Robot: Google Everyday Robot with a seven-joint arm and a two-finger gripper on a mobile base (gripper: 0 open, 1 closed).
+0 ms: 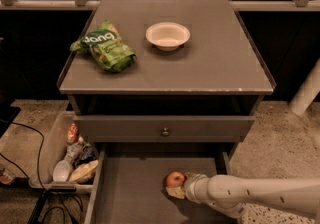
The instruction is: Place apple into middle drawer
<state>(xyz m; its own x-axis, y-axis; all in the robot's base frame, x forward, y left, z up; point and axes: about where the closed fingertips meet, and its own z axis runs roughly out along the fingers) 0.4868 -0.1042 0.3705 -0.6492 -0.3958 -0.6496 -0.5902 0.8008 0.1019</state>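
Note:
The red-orange apple (175, 179) is low inside the open middle drawer (130, 188), right of its centre, at or just above the flat grey floor. My gripper (176, 191) reaches in from the lower right on a white arm and is against the apple's lower right side. The arm's wrist hides most of the gripper.
A grey drawer front with a round metal knob (164, 131) sits shut above the open drawer. On the cabinet top (220, 63) lie a green snack bag (104, 45) and a white bowl (168, 35). A clear bin of snacks (67, 155) stands on the floor at the left, with cables beside it.

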